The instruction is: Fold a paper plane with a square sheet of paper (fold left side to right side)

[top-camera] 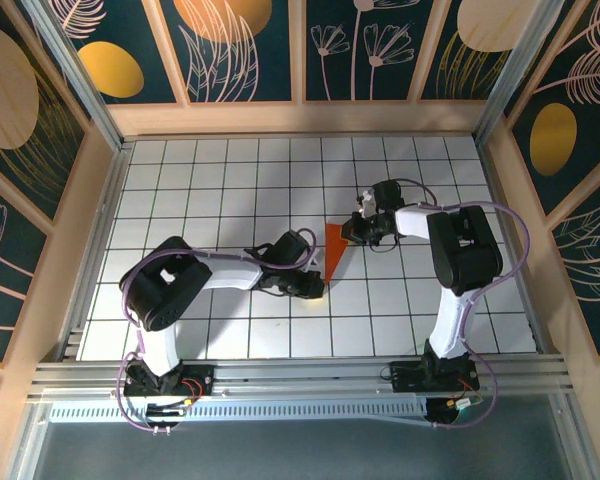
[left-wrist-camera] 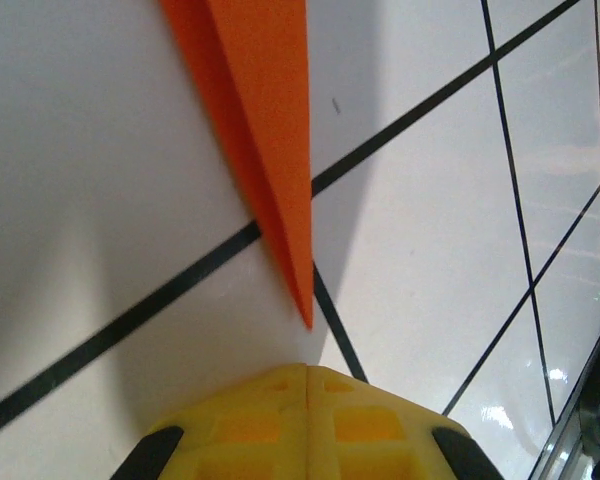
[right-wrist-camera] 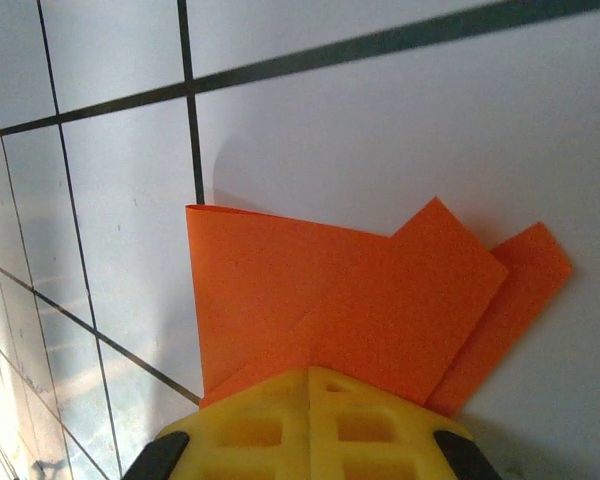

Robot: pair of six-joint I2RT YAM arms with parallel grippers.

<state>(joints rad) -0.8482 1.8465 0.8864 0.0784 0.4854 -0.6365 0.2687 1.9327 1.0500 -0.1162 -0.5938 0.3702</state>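
Paper plane [top-camera: 332, 250] lay flat on the white gridded tabletop [top-camera: 230, 180], near the middle and between the two grippers. It read as a narrow orange wedge, wide end toward the far side, point toward the near side. The left gripper [top-camera: 318, 289] sat at the pointed end, low to the surface. In the left wrist view its yellow fingers [left-wrist-camera: 240, 425] were pressed together with no gap, nothing between them, clenched on air. The plane's tip [left-wrist-camera: 306, 315] stopped just short of the left gripper [left-wrist-camera: 307, 385], apart from it, and crossed a black grid line [left-wrist-camera: 130, 320]. A raised crease ran along the plane's [left-wrist-camera: 265, 120] length, with its shadow falling on the tile to the right. The right gripper [top-camera: 351, 233] was at the wide end, on the plane's right edge. In the right wrist view the right gripper [right-wrist-camera: 310, 385] was likewise fully closed, and its yellow fingertips overlapped the near edge of the plane [right-wrist-camera: 330, 300]. Whether the paper was pinched between the tips or only pressed under them could not be told. Two layered flaps [right-wrist-camera: 450, 250] stuck out at an angle to the right of the folded body, the lower one [right-wrist-camera: 535, 262] reaching further. The left edge of the sheet stood slightly off the tabletop and cast a faint shadow.
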